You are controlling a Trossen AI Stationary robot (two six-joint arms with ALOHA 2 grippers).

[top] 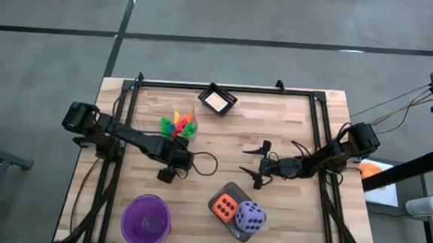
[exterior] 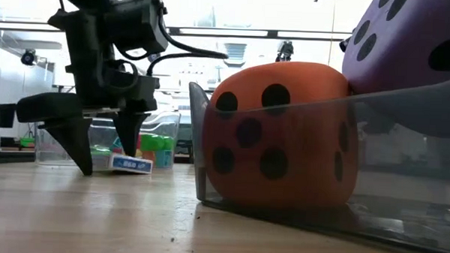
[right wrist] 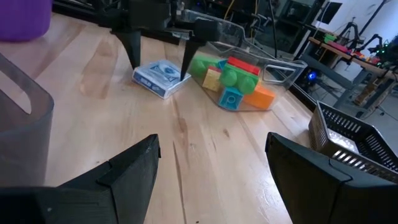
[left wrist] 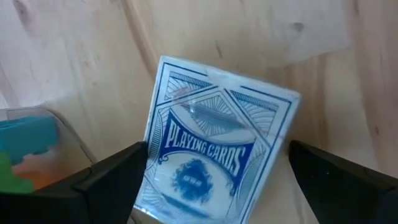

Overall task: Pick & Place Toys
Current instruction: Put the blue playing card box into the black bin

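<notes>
Fingers of left hand (right wrist: 160, 46) straddle card box (right wrist: 158, 78) (flat on table).

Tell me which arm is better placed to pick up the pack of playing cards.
Left. The left gripper hangs open right over the pack of playing cards, one finger on each side. The right gripper is open too, but farther off across the table.

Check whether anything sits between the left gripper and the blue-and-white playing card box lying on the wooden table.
Nothing visible does. The left gripper is open, its fingers straddling the blue-and-white playing card box with bare wooden table around it. The clear container of coloured plastic blocks lies close beside the box, not between it and the fingers.
</notes>
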